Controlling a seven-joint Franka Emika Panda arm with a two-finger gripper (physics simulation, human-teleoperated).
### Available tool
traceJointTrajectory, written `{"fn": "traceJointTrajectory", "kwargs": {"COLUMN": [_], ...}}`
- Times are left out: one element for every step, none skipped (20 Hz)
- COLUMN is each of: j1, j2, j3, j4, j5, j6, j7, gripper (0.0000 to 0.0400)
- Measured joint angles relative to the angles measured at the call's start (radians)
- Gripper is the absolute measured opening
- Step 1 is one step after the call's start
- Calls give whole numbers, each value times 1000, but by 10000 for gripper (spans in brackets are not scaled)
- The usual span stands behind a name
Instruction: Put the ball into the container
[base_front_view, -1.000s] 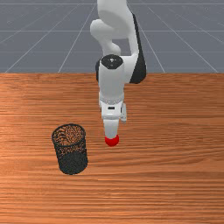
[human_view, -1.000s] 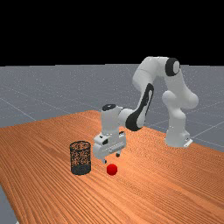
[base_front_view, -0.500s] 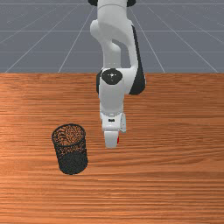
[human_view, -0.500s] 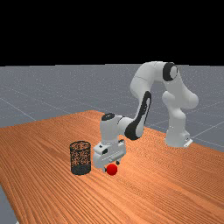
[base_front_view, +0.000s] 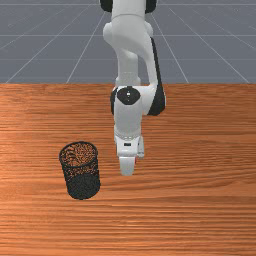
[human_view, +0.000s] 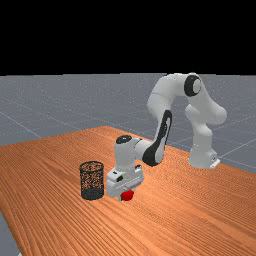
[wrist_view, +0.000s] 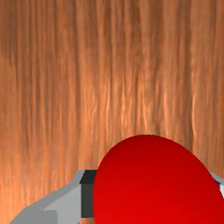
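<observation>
While the red ball (wrist_view: 155, 183) is between the two fingers, they touch it from two opposite sides, so the gripper (human_view: 127, 195) is grasping it. In the wrist view the ball is very near, and it covers a good part of one finger; of the other finger, the dark pad (wrist_view: 87, 199) can be seen directly against the red surface. The ball is low over the desk (human_view: 190, 215), but whether it touches the wood, I cannot tell. In the front view, just a little bit of red comes out beside the gripper. Outside the grasp, near to the ball and apart from it, the container (human_view: 92, 194) stands upright on the desk. It is made of black mesh, round, with an open top, and it is on the left of the ball in both the front view and the far view. The white and grey arm (human_view: 161, 102) comes down to the ball from above, bent at its joints.
</observation>
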Motion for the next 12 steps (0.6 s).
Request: {"fn": "traceJointTrajectory", "kwargs": {"j1": [3,0,0,0,1,1,1,2,2,2,2,1], "j2": [-1,-2,-5,-9,-26,-50,-83,-119,-154,-186,-212,-226], "j3": [-3,0,0,0,-1,-1,-2,-3,-3,-3,-3,-2], "j4": [-4,-4,-9,-13,-35,-57,-88,-113,-127,-134,-134,-117], "j5": [-3,-1,0,0,-1,-1,-2,-3,-3,-3,-3,-2], "j6": [10,10,16,17,38,52,78,88,79,58,31,-23], "j7": [3,-2,1,1,1,2,3,4,4,3,2,1], "gripper": [279,279,279,279,279,279,279,280,280,280,280,279]}}
